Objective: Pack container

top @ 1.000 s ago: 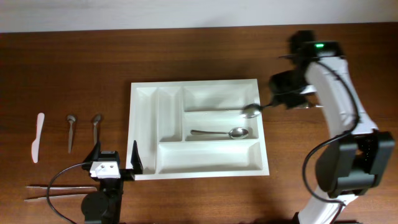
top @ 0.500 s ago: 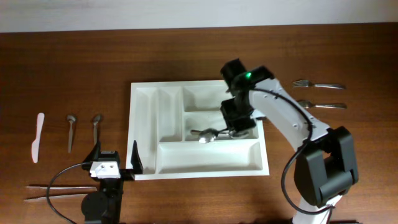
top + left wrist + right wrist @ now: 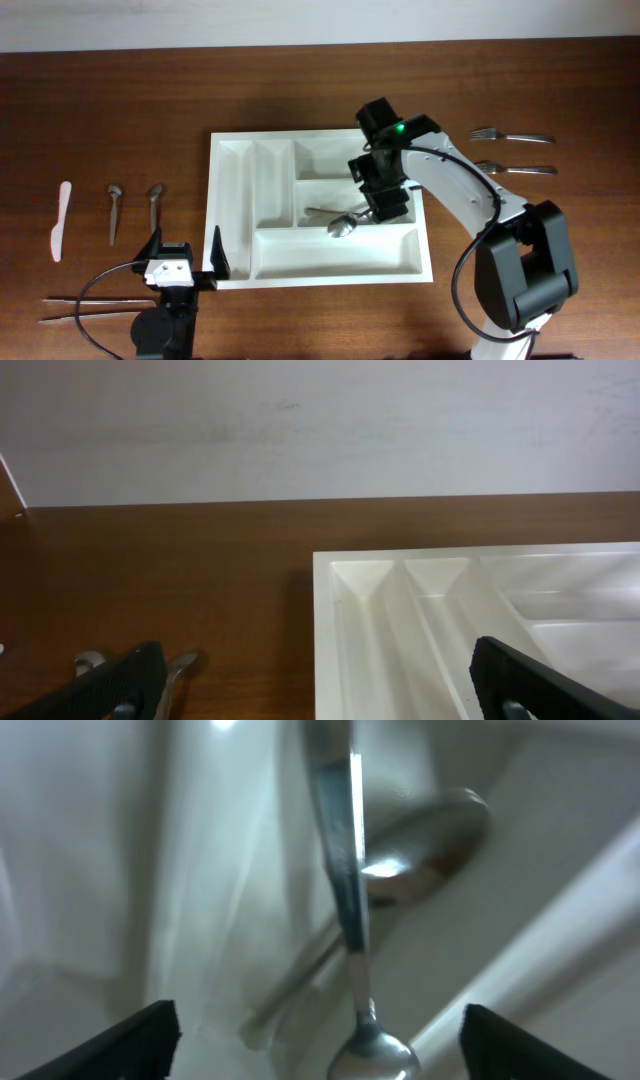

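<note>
Container [image 3: 238, 200]: centre of worktop.
Your right jaws: apart, over middle wide compartment, spoon [image 3: 343, 870] between them, ungripped.
Second spoon [image 3: 430, 840]: lying in that compartment.
Your left jaws: apart, empty, at container's near-left corner.

Right end effector [image 3: 315, 1025] seemingly open, angled downward.

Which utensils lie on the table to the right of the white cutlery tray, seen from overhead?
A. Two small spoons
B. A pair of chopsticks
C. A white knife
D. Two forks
D: two forks lie on the wood to the right of the tray, while the small spoons and the white knife lie on its left.
</note>
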`<act>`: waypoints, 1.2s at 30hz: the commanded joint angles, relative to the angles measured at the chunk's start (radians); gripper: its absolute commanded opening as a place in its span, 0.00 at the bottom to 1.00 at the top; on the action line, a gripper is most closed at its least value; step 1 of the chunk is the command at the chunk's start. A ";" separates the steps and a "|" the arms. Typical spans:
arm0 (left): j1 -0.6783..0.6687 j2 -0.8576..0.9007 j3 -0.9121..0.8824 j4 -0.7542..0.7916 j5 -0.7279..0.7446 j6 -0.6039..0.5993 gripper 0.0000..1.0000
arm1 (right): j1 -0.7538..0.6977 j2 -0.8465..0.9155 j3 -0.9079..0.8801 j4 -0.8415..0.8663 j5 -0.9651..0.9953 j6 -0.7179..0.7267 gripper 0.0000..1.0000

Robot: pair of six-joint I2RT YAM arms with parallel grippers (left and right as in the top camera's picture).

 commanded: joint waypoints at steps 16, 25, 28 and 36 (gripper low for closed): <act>-0.004 -0.008 -0.003 -0.004 0.018 0.019 0.99 | -0.291 -0.015 0.106 0.100 -0.075 -0.578 0.94; -0.004 -0.008 -0.003 -0.004 0.018 0.019 0.99 | -0.336 -0.015 0.109 0.021 -0.124 -1.117 0.89; -0.004 -0.008 -0.003 -0.004 0.018 0.019 0.99 | -0.329 -0.019 0.110 -0.109 -0.127 -1.258 0.89; -0.004 -0.008 -0.003 -0.004 0.018 0.019 0.99 | -0.325 -0.188 0.173 -0.235 -0.074 -1.572 0.88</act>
